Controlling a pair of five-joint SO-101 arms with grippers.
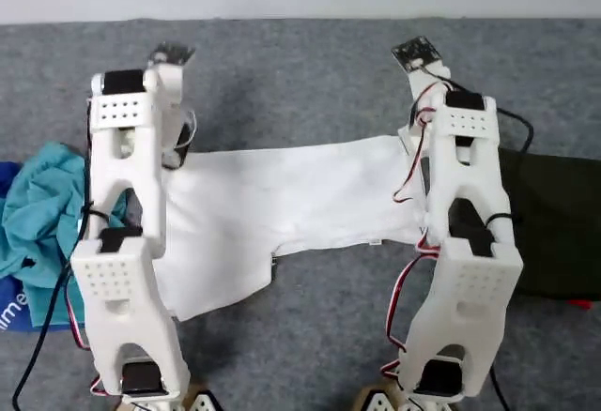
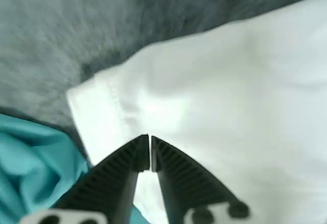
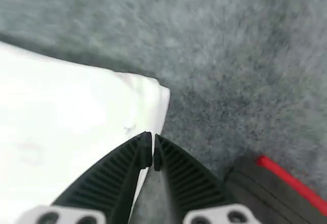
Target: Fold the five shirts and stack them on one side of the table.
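Left gripper [image 2: 149,155] and right gripper [image 3: 153,155] closed at ends of half-folded white shirt [image 1: 282,205], hold uncertain; crumpled teal shirt [image 1: 38,214] beside left awaits folding

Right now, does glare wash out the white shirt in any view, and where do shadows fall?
High view: even light, the white shirt keeps its folds, with a faint shadow at its lower edge. Left wrist view: bright, but the hem stitching reads, and a dark shadow lines the shirt's edge on the grey mat. Right wrist view: the shirt is nearly featureless white, the most washed out.
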